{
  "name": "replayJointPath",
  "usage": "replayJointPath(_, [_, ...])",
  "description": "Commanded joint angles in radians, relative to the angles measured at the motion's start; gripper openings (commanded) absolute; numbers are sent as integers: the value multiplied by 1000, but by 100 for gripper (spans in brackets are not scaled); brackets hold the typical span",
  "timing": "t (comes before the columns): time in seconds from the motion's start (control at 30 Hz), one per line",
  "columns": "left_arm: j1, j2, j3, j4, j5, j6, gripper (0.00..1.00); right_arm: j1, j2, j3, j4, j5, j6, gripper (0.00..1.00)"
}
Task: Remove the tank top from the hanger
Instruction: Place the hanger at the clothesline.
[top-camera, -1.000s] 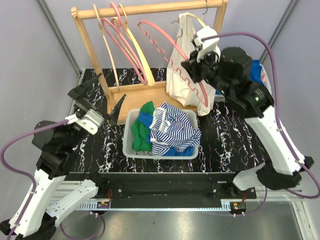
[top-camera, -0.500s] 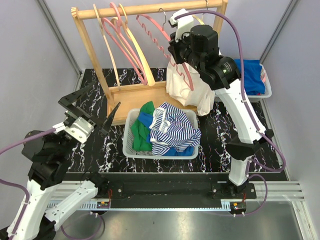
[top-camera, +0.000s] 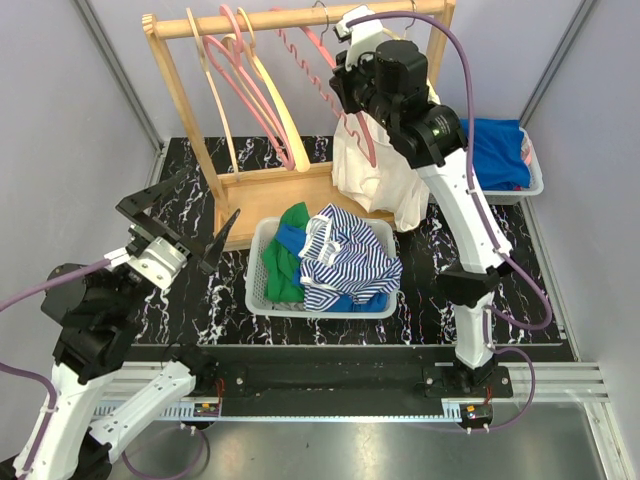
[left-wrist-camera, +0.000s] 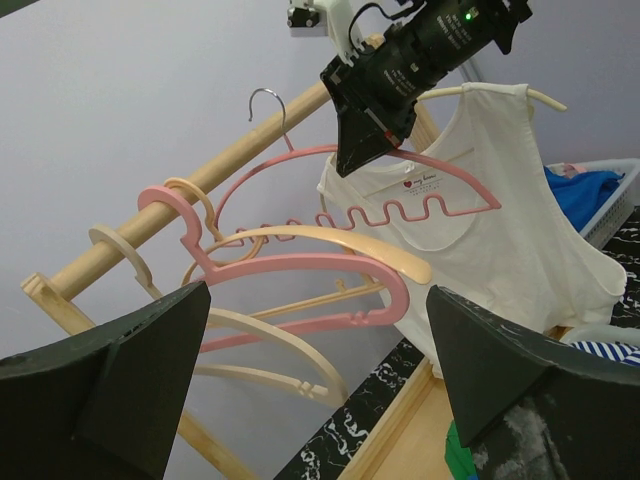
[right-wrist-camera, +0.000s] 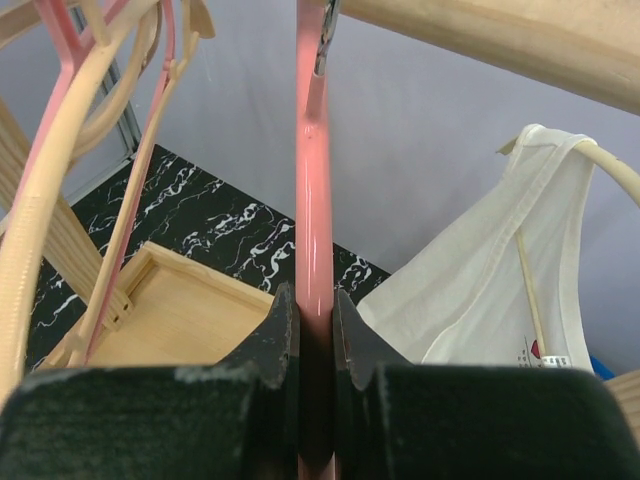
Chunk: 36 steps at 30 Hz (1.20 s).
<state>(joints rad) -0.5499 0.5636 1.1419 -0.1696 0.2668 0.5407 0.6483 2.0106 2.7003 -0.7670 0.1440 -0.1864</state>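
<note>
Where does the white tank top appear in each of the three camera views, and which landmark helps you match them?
Top external: the tank top hangs upper centre-right, under the rack's right end.
Left wrist: the tank top fills the right of centre.
Right wrist: the tank top is at lower right.
Shared landmark: the wooden rail it hangs from.

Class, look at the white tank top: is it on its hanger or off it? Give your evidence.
On. Its straps drape over the cream hanger, the tank top body hanging below.
</note>
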Motion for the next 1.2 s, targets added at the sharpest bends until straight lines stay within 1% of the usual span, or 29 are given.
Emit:
replayJointPath(0.0, [-7, -19, 13, 12, 3, 2, 99, -27, 31, 50, 113, -35, 19, 0])
replayJointPath(0.27, [-8, -8, 18, -1, 6, -5, 99, -56, 65, 50, 164, -63, 45, 0])
replayJointPath(0.4, [-8, -11, 2, -7, 5, -12, 99, -67, 86, 49, 178, -102, 61, 0])
replayJointPath(0.63, [-8, -5, 1, -10, 3, -18, 99, -65, 117, 46, 187, -173, 151, 0])
replayJointPath(0.83, [-10, -2, -5, -16, 9, -39, 99, -52, 129, 30, 172, -187, 182, 0])
replayJointPath(1.03, [-8, -8, -42, -24, 26, -58, 99, -35, 125, 21, 132, -149, 179, 0])
replayJointPath(1.07, [-8, -8, -50, -22, 34, -55, 99, -36, 117, -2, 117, -118, 173, 1])
replayJointPath(1.13, [-8, -4, -65, -18, 32, -51, 99, -36, 73, -51, 115, -112, 153, 10])
replayJointPath(1.17, [-8, 1, -65, -18, 34, -53, 99, -36, 35, -106, 117, -110, 148, 20])
